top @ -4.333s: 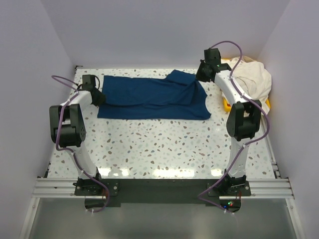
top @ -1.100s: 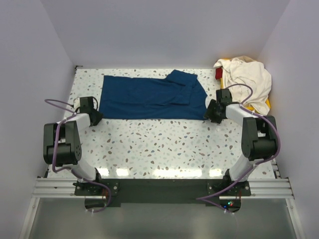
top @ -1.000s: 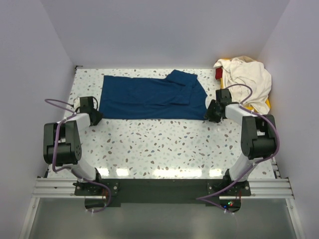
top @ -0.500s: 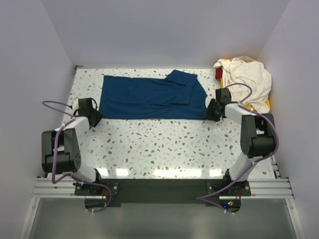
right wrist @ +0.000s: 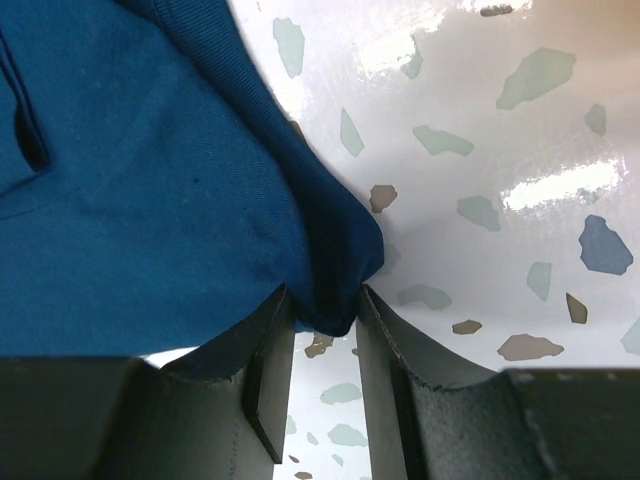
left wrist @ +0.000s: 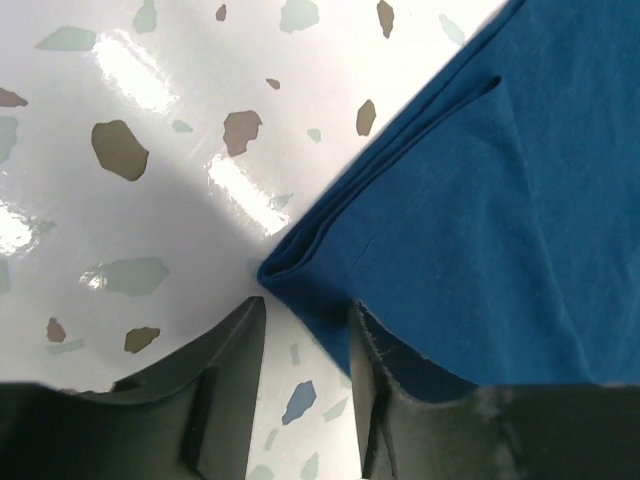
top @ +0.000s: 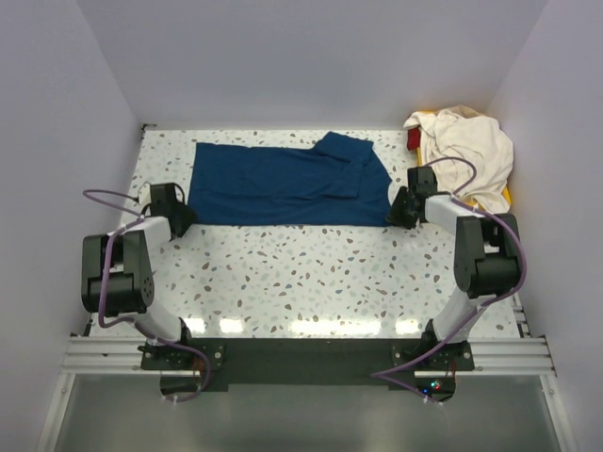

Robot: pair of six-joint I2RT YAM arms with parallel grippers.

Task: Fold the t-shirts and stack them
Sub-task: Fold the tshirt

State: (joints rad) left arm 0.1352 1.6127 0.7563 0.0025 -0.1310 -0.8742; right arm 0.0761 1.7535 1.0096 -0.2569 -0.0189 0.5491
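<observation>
One navy t-shirt (top: 283, 184) lies flat on the table (top: 311, 273) and one cream t-shirt (top: 466, 151) is heaped; the left tool (left wrist: 305, 315) is open at a navy corner, and I cannot tell the right tool (right wrist: 323, 300) grip.

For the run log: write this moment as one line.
navy t-shirt: spread on table | left gripper: open at near-left corner | right gripper: astride near-right corner, grip unclear | cream t-shirt: heaped far right

Navy t-shirt (right wrist: 150, 200) corner inside the parted pincer (right wrist: 325, 310) — speckled tabletop (right wrist: 480, 150) beneath
</observation>
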